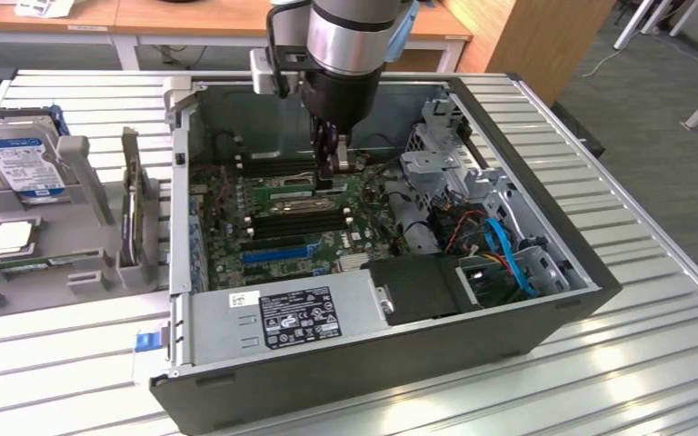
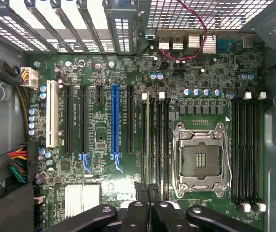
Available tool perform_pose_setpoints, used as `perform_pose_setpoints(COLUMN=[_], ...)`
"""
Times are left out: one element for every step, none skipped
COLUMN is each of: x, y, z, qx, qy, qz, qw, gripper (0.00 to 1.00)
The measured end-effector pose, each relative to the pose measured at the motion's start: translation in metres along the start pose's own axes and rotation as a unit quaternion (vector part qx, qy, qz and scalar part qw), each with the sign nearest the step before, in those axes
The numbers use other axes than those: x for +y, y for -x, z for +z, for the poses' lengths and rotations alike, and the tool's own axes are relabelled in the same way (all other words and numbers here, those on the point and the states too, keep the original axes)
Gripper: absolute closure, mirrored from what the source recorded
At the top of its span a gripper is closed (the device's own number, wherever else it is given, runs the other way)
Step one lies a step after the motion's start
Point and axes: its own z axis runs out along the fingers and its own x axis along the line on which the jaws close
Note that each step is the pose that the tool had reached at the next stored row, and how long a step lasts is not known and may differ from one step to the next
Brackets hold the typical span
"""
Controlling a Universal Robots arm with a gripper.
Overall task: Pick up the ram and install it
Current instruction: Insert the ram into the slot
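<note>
Ram (image 2: 146,140) stands edge-up on the board (image 2: 99,72) beside the socket (image 2: 199,159), just under the gripper (image 2: 147,189), jaws pressed together; likely light, stiff, fragile, best pinched by its long edges

Ribbed shiny metal table (image 1: 664,272); matt dark metal case (image 1: 385,381); glossy green motherboard (image 2: 99,130).

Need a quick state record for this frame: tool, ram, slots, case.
tool: shut, inside the open PC case, over the memory slots beside the CPU socket
ram: green stick edge-on along one of those slots, end at the tool's tips; gripped or seated, cannot tell
CPU socket: empty
hard drive: upright in grey holder, exterior view's left of the case
</note>
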Motion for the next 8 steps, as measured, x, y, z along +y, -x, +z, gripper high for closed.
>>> perform_pose_setpoints(x=[0.0,0.0,0.0,-0.0001,-0.0001,-0.0001,-0.0002,-0.0002], y=[0.0,-0.0001,-0.0001,-0.0001,-0.0001,-0.0002,-0.0002,-0.0002], z=[0.0,0.0006,0.0015,0.0024,0.0035,0.0047,0.0059,0.0071], qx=[0.0,0.0,0.0,0.0,0.0,0.0,0.0,0.0], qy=[0.0,0.0,0.0,0.0,0.0,0.0,0.0,0.0], qz=[0.0,0.0,0.0,0.0,0.0,0.0,0.0,0.0], qw=[1.0,1.0,1.0,1.0,1.0,1.0,1.0,1.0], gripper=[0.89,0.89,0.89,0.89,0.89,0.89,0.89,0.89])
